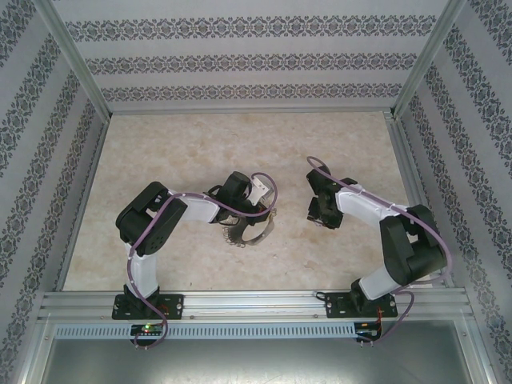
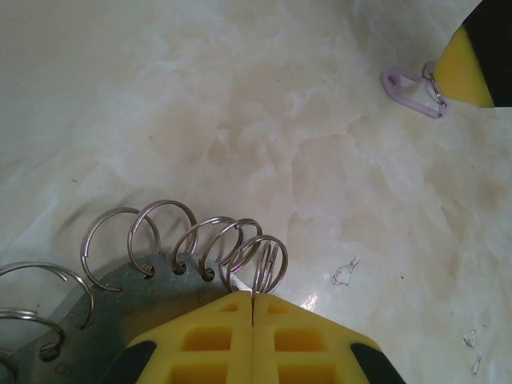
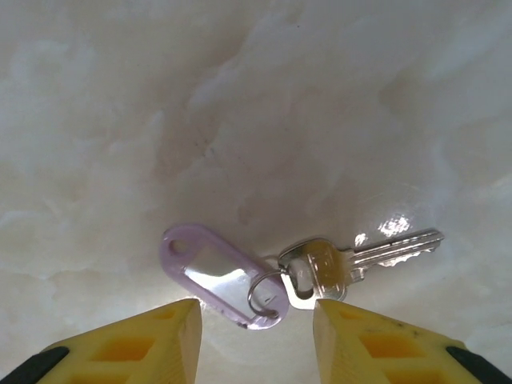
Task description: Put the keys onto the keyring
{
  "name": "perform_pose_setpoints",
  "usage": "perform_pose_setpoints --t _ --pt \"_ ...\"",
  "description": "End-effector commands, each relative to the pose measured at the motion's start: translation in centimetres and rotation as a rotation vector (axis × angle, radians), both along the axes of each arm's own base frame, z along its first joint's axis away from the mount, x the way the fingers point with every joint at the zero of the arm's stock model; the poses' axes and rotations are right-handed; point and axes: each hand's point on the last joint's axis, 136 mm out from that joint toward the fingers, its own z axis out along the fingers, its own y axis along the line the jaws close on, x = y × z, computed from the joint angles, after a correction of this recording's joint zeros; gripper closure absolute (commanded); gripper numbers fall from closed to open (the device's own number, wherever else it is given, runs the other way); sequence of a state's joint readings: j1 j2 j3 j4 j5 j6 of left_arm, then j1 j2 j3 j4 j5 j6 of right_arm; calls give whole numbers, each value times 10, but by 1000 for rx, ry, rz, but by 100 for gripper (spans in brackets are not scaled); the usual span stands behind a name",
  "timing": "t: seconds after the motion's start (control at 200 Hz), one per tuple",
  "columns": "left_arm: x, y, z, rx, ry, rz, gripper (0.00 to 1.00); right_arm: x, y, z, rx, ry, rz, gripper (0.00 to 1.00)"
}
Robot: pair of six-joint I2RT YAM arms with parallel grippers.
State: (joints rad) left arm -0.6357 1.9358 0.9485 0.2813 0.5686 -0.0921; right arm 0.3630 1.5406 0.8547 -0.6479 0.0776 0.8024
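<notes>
Going for the pickup: straddles the key point(image 3: 376, 252) on the table point(image 3: 240, 96) with the right gripper point(image 3: 258, 320), jaws apart, nothing held yet, split ring point(image 3: 264, 292) and lilac tag point(image 3: 210, 272) lying between the fingers. Clamps the keyring point(image 2: 120, 296) by its rim in the left gripper point(image 2: 252, 316), fingers pressed shut, near the key on its left. Next, probably: closes on the key's head, lifts, carries it across to a loop point(image 2: 160, 224). Needs a clean pinch on thin, flat metal; risks catching the tag instead. Faces crowded, overlapping loops at the threading end.
</notes>
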Motion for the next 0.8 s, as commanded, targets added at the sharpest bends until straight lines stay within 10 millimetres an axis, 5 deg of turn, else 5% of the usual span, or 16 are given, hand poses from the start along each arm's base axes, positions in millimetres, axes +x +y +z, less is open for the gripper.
perform_pose_setpoints --t 0.0,0.4,0.799 --pt "-3 -8 1 -27 -4 -17 100 1 -7 -1 -60 5 21 59" --pt "-3 -7 -1 -25 -2 -12 100 3 -3 -12 -70 34 50 62" --pt "-3 -8 1 -27 -5 -13 100 0 -2 -14 -67 46 67 87"
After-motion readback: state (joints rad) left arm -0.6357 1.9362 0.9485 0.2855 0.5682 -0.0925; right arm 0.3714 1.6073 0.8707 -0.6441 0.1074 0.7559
